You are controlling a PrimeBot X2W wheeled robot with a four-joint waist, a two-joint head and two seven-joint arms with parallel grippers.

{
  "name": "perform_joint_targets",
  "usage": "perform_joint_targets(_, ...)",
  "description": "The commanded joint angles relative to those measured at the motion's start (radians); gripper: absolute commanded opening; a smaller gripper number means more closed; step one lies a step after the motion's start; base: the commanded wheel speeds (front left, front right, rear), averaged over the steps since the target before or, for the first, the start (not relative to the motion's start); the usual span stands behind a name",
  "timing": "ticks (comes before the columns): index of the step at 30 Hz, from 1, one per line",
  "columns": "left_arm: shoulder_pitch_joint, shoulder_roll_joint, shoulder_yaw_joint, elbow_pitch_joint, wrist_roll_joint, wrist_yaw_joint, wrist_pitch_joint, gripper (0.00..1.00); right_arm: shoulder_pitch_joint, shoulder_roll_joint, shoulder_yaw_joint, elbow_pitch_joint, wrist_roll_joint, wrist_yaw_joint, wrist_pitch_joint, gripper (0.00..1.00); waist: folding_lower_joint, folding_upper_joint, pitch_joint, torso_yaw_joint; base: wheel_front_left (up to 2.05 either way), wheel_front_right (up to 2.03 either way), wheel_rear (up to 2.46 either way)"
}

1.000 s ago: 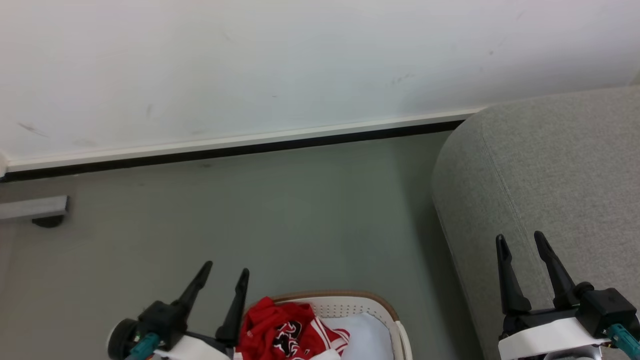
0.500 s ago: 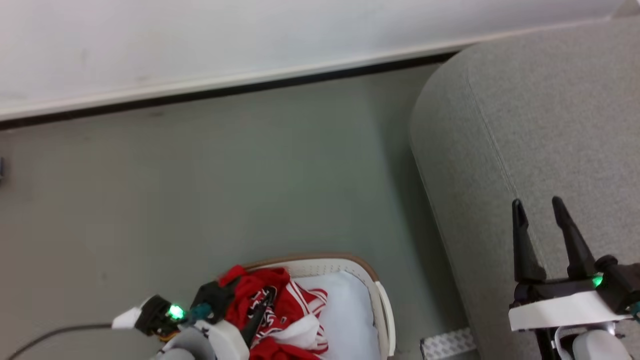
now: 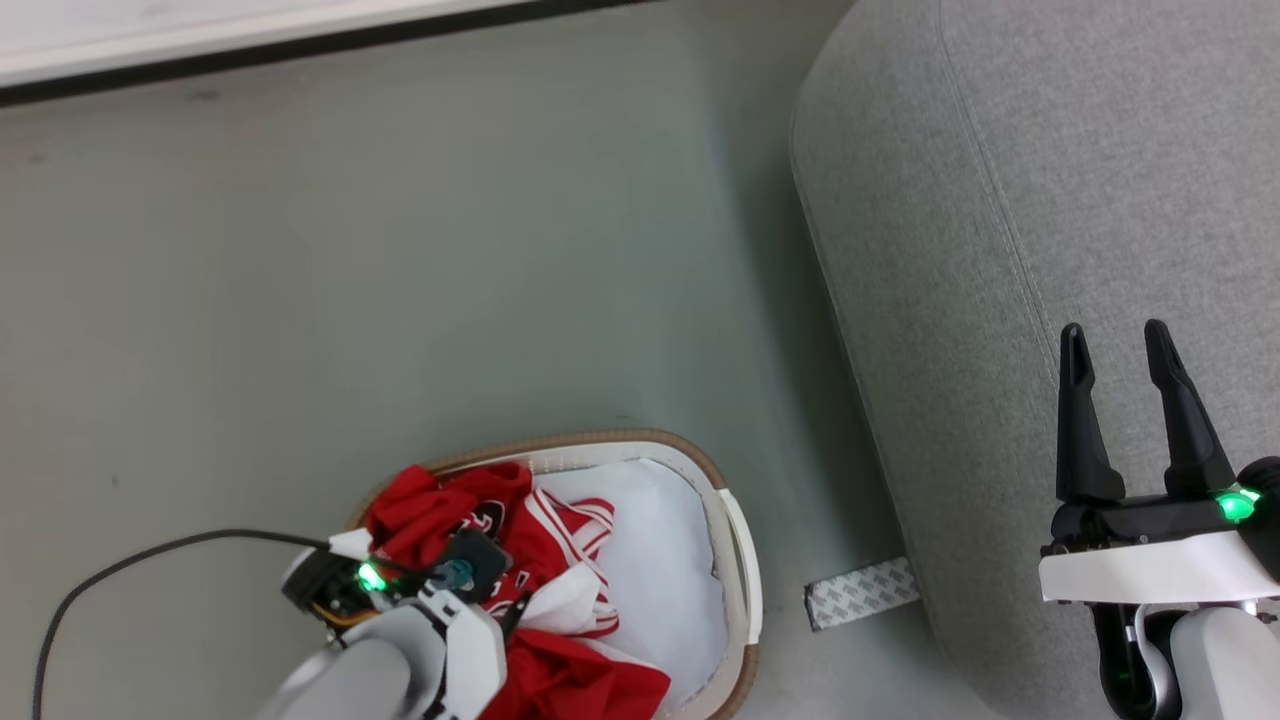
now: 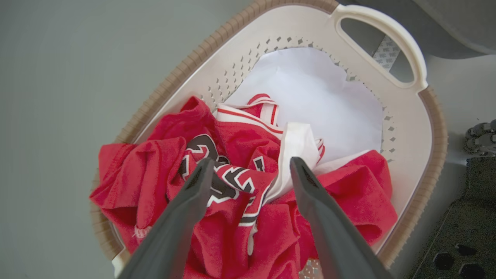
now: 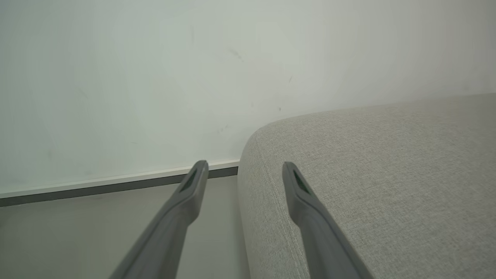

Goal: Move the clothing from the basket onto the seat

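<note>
on the grey floor [image 3: 400,250] at six o'clock, our left gripper [image 4: 251,161] gapes over the basket [image 4: 186,66]'s clothing [image 4: 232,135], likely to grab; right gripper [image 3: 1113,328] also apart.

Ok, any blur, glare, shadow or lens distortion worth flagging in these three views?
Head view: even soft light, no glare; the seat throws a soft shadow on the floor. Left wrist view: wide-angle bows the basket rim; clothing sharp, the left gripper's fingers soft near the lens. Right wrist view: the right gripper's fingers equally soft, wall evenly lit.
</note>
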Motion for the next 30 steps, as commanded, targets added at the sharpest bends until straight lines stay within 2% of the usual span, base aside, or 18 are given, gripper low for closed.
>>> perform_joint_targets(1, -0.025, 0.009, -0.003, 0.010, 0.023, 0.003, 0.001, 1.00, -0.014, -0.001, -0.004, -0.003, 0.008, -0.002, -0.002, 1.00, -0.0001, 0.0000, 0.020, -0.012, 0.00, 0.00, 0.00)
perform_joint_targets(5, -0.062, 0.006, -0.058, 0.090, 0.079, 0.021, 0.016, 1.00, -0.028, -0.001, 0.008, -0.002, 0.023, -0.002, -0.002, 1.00, -0.0001, 0.0000, 0.051, -0.031, 0.00, 0.00, 0.00)
perform_joint_targets(9, -0.106, 0.000, -0.070, 0.158, 0.089, 0.046, 0.030, 1.00, -0.040, -0.001, 0.020, -0.007, 0.036, -0.002, -0.002, 1.00, -0.0001, 0.0000, 0.084, -0.056, 0.00, 0.00, 0.00)
perform_joint_targets(21, -0.175, 0.036, -0.108, 0.260, 0.094, 0.020, 0.093, 1.00, -0.060, -0.001, 0.041, -0.017, 0.090, -0.002, -0.002, 1.00, -0.0001, 0.0000, 0.197, -0.126, 0.00, 0.00, 0.00)
perform_joint_targets(27, -0.182, 0.043, -0.126, 0.277, 0.098, 0.038, 0.135, 1.00, -0.058, -0.001, 0.056, -0.025, 0.105, -0.002, -0.002, 1.00, -0.0001, 0.0000, 0.220, -0.146, 0.00, 0.00, 0.00)
perform_joint_targets(29, -0.177, 0.037, -0.130, 0.280, 0.097, 0.047, 0.140, 0.00, -0.055, -0.001, 0.056, -0.024, 0.104, -0.002, -0.002, 1.00, -0.0001, 0.0000, 0.220, -0.147, 0.00, 0.00, 0.00)
perform_joint_targets(30, -0.174, 0.033, -0.131, 0.280, 0.095, 0.050, 0.140, 0.00, -0.054, -0.001, 0.054, -0.023, 0.102, -0.002, -0.002, 1.00, -0.0001, 0.0000, 0.218, -0.146, 0.00, 0.00, 0.00)
